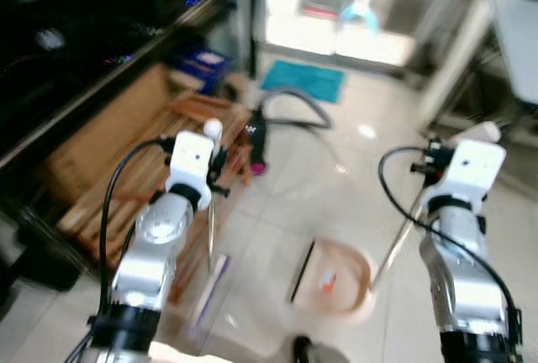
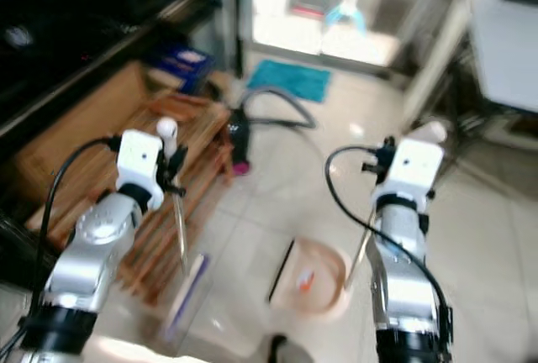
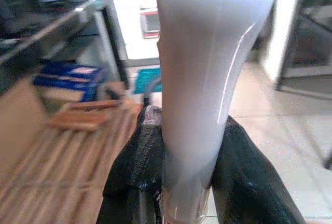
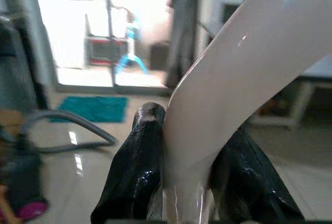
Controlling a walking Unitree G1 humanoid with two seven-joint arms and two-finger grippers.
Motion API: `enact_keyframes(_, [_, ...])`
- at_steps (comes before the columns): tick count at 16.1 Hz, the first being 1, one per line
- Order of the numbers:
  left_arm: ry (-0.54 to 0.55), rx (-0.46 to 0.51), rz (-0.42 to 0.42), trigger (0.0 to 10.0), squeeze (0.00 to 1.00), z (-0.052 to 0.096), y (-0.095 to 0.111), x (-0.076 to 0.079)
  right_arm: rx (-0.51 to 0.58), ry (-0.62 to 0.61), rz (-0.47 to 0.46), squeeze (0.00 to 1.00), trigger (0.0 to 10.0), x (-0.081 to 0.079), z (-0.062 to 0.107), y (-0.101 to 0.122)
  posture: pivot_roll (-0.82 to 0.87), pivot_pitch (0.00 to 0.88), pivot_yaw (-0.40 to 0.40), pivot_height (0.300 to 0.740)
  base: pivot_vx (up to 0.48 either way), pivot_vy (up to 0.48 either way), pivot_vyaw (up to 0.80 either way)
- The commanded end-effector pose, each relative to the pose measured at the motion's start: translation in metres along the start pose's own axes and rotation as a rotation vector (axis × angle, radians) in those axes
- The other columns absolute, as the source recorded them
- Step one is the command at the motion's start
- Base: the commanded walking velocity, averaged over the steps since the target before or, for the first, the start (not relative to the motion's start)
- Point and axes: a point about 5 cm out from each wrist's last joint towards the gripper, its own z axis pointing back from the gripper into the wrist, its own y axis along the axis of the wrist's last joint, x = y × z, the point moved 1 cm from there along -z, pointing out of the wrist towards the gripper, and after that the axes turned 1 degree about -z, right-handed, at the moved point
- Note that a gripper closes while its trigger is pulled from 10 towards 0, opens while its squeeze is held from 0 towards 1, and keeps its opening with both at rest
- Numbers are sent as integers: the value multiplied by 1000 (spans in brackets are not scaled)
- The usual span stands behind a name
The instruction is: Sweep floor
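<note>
Left gripper point(image 3: 179, 177) clenched on the pale broom handle point(image 3: 207, 68), thin metal shaft dropping to the flat brush head point(image 1: 208, 283) on the tile; right gripper point(image 4: 181, 175) clamped on the bent pale handle point(image 4: 244, 73) of the peach plastic dustpan point(image 1: 340, 277), pan flat, mouth towards the brush so debris gets pushed in; wooden slat rack point(image 1: 181, 178) and grey vacuum hose point(image 1: 303, 102) beyond

Pale tiled floor point(image 1: 286, 186) ahead of me.
On it I see a dustpan point(image 1: 336, 279), teal mat point(image 1: 304, 80), grey hose point(image 1: 298, 104) and wooden slats point(image 1: 155, 178).
</note>
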Motion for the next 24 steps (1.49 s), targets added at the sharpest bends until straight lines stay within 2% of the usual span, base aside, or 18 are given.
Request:
enact_keyframes(1, [5,20,-6,10000,0,-1,6,-4,-2,-11,-48,0,10000,0,-1,2,-4,20,32,740,0,0,-800])
enact_keyframes(2, [2,17,-13,10000,0,-1,5,-5,-6,-8,-63,0,10000,0,-2,2,1,18,34,740,0,0,-800])
enact_keyframes(3, [-5,-2,15,10000,0,-1,6,-5,6,23,-75,0,10000,-4,-3,5,3,15,36,740,0,0,-800])
enact_keyframes(4, [-3,-4,87,10000,0,-1,8,-7,12,38,-72,0,10000,-7,-3,7,2,14,37,740,0,0,-800])
enact_keyframes(5, [3,7,87,10000,0,-2,9,-8,11,42,-60,0,10000,-9,-3,6,2,11,35,740,0,0,-800])
enact_keyframes(7, [70,21,-31,10000,0,-7,10,-14,-6,43,-54,0,10000,-9,0,2,-5,7,39,740,0,0,-800])
enact_keyframes(8, [76,23,-41,10000,0,-8,9,-15,-11,42,-56,0,10000,-9,0,1,-6,6,39,740,0,0,-800])
enact_keyframes(9, [62,26,-10,10000,0,-8,10,-12,-40,20,-63,0,10000,-4,2,-5,-8,0,38,740,0,0,-800])
enact_keyframes(14, [73,34,-55,10000,0,-10,11,-11,-39,12,-41,0,10000,-1,4,-8,-9,0,40,740,0,0,-800])
enact_keyframes(17, [74,35,-42,10000,0,-10,9,-13,-49,-1,-37,0,10000,0,6,-11,-14,0,38,740,0,0,-800])
enact_keyframes(24, [127,69,-39,10000,0,-5,6,-18,-22,5,-15,0,10000,2,0,-1,-18,0,18,740,0,0,-800])
